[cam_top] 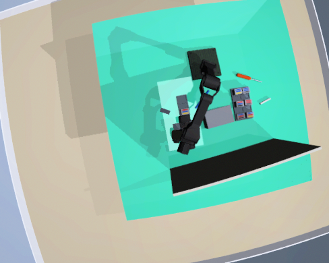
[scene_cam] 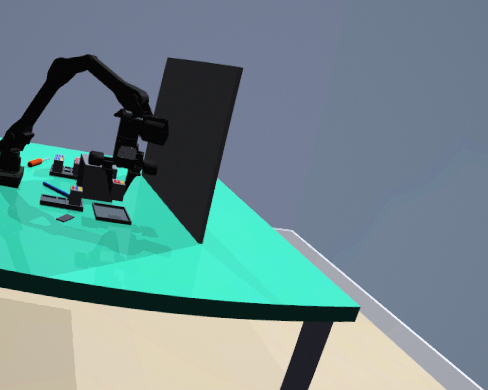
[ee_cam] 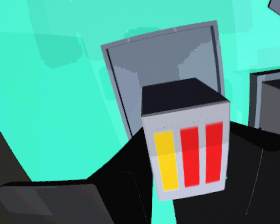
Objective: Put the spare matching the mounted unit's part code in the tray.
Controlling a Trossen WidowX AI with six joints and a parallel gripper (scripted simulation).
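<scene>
My gripper (ee_cam: 176,127) (cam_top: 178,131) (scene_cam: 123,173) is shut on a small spare block (ee_cam: 186,148) (scene_cam: 118,184). Its label shows one yellow bar and two red bars. I hold it just above the grey tray (ee_cam: 156,60) (cam_top: 173,127) (scene_cam: 111,213), which lies flat on the pale mat (cam_top: 172,90). In the overhead view the arm hides the spare. The mounted unit (cam_top: 219,116) (scene_cam: 95,179) is a grey-topped box standing right of the tray. A rack (cam_top: 243,103) holds several other spares with coloured labels. One more spare (cam_top: 185,111) (scene_cam: 76,193) sits on a second rack (cam_top: 181,101).
A tall black panel (cam_top: 238,164) (scene_cam: 194,144) stands upright close beyond the gripper. A small dark chip (cam_top: 164,110) (scene_cam: 65,218) lies beside the mat. An orange screwdriver (cam_top: 245,77) (scene_cam: 35,162), a white stick (cam_top: 265,100) and a blue pen (scene_cam: 55,189) lie near the racks.
</scene>
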